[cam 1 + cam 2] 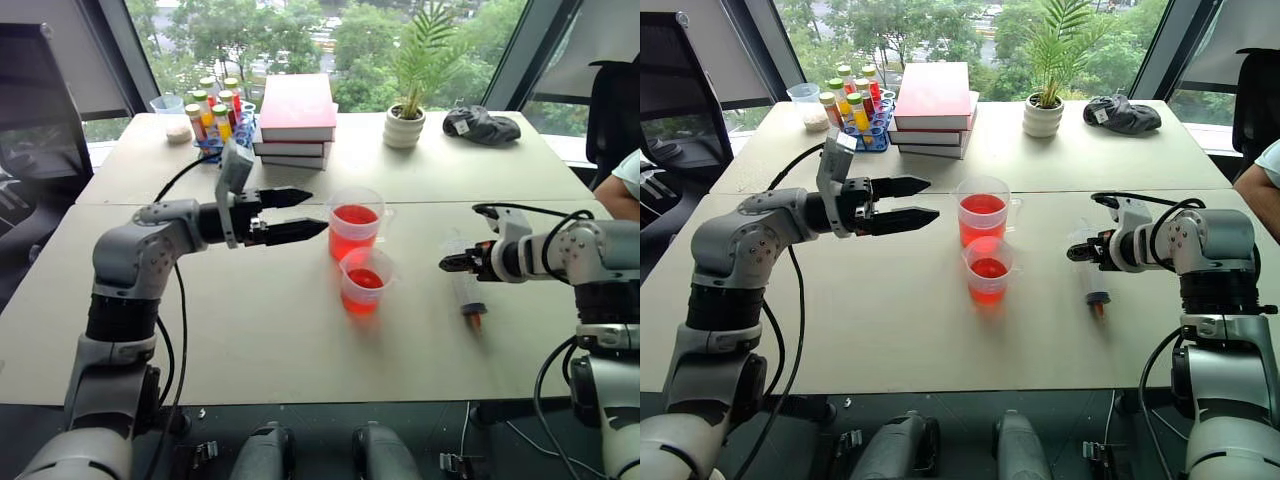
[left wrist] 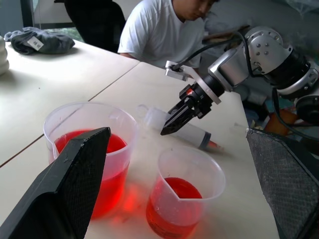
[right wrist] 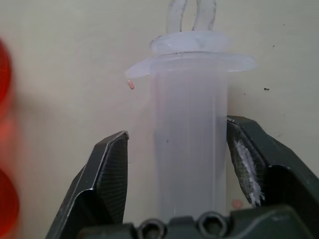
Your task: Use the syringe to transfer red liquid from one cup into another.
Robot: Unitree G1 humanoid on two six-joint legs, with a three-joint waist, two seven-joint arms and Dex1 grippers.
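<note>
The syringe (image 1: pixel 468 295) lies flat on the table at the right, orange tip toward the front edge. My right gripper (image 3: pixel 178 127) is open astride its clear barrel (image 3: pixel 189 144), with a gap showing on one side; a red drop hangs at the flange. The taller cup (image 1: pixel 355 225) holds red liquid (image 1: pixel 355 214) mid-table. The shorter cup (image 1: pixel 365 282), also with red liquid, stands just in front of it. My left gripper (image 1: pixel 318 212) is open and level, pointing at the taller cup from its left, a little apart from it.
A stack of red books (image 1: pixel 296 120), a rack of small capped bottles (image 1: pixel 215 115), a potted plant (image 1: pixel 405 120) and a dark cloth (image 1: pixel 482 125) sit along the far side. A person (image 2: pixel 164 30) sits at the right edge of the table.
</note>
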